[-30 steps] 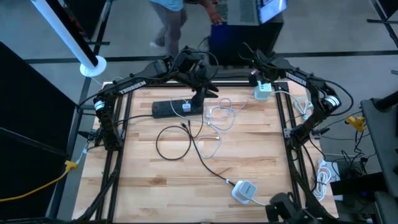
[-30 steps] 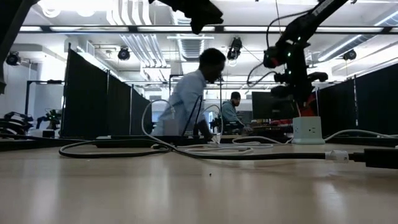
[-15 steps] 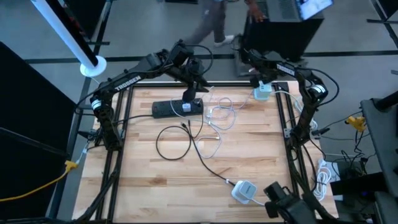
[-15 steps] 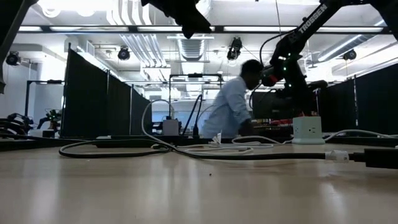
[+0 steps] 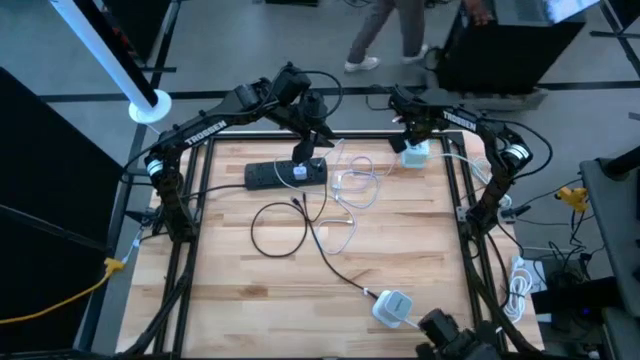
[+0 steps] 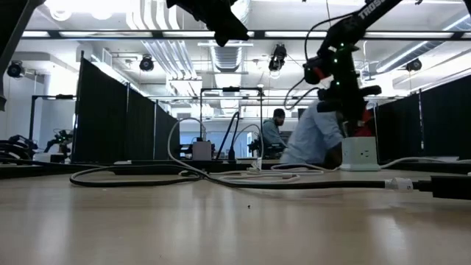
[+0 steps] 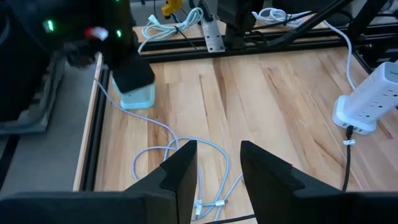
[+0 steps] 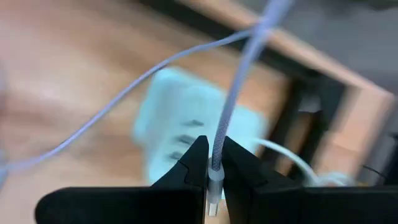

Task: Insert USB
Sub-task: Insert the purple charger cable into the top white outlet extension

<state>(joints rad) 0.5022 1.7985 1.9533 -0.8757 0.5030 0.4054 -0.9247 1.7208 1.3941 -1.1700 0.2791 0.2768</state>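
The right claw (image 8: pixel 210 163) is clamped on the pale braided USB cable (image 8: pixel 231 112) just behind its plug, held over the mint charger block (image 5: pixel 415 153) at the bench's (image 5: pixel 400 250) far right corner. The left claw (image 7: pixel 217 168), fingers apart and empty, hangs over the black power strip (image 5: pixel 270 175) near the far edge.

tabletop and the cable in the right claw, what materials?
Tabletop: looks like butcher-block wood with a light, smooth finish; glued strips and grain show. Cable pinched in the right claw: seemingly braided fabric sheath, pale grey, woven texture visible, ending in a smooth whitish collar, probably plastic.
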